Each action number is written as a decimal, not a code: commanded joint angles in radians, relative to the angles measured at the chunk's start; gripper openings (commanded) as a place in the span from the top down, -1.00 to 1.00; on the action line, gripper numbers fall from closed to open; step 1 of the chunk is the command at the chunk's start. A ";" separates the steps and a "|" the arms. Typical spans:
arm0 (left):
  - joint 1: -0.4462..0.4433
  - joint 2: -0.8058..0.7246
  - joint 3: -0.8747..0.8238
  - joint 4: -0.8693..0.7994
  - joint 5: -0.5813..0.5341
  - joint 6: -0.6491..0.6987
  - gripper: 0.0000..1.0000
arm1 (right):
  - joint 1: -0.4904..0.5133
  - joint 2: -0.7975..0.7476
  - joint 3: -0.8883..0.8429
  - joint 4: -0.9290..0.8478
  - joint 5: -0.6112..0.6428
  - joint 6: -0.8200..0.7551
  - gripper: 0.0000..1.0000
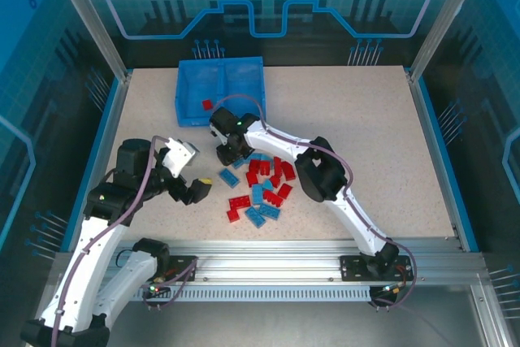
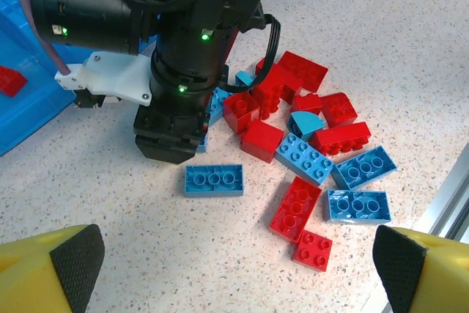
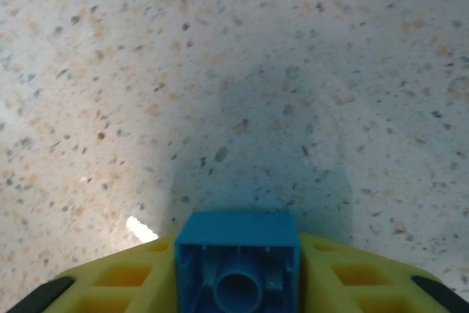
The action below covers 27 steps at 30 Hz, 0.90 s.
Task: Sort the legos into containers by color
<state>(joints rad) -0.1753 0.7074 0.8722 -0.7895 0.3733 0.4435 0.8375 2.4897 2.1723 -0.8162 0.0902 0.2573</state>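
A pile of red and light blue legos (image 1: pixel 264 186) lies mid-table, in front of the blue bin (image 1: pixel 244 71) whose two compartments are the containers. One red lego (image 1: pixel 206 105) rests in the left compartment. My right gripper (image 1: pixel 228 155) is down at the pile's upper left edge, shut on a light blue lego (image 3: pixel 237 258) squeezed between its yellow fingers (image 3: pixel 344 276) just above the tabletop. Left of the pile, my left gripper (image 1: pixel 192 173) hangs open and holds nothing. In the left wrist view its black pads (image 2: pixel 77 262) sit wide apart, with a loose blue lego (image 2: pixel 213 179) beyond them.
The right arm's black wrist (image 2: pixel 183 71) stands between the bin's corner (image 2: pixel 29 100) and the pile. A raised metal rail (image 1: pixel 284 262) runs along the table's near edge. Bare tabletop (image 1: pixel 374 136) stretches to the right of the pile.
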 commanded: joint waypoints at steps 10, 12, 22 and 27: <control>-0.006 -0.052 -0.026 0.093 0.040 -0.002 -0.97 | -0.021 -0.230 -0.042 0.035 0.032 0.005 0.44; -0.006 -0.078 -0.044 0.143 0.041 -0.032 -0.97 | -0.038 -0.277 -0.058 0.084 0.066 -0.004 0.44; -0.006 -0.106 -0.065 0.249 -0.037 -0.148 -0.97 | -0.143 -0.092 0.213 0.184 0.243 -0.099 0.43; -0.006 -0.105 -0.066 0.240 -0.041 -0.179 -0.97 | -0.164 0.117 0.486 0.144 0.248 -0.143 0.41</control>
<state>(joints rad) -0.1749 0.6083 0.8150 -0.5724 0.3447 0.3065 0.6720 2.4981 2.5629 -0.6365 0.3149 0.1608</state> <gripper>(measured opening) 0.987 0.317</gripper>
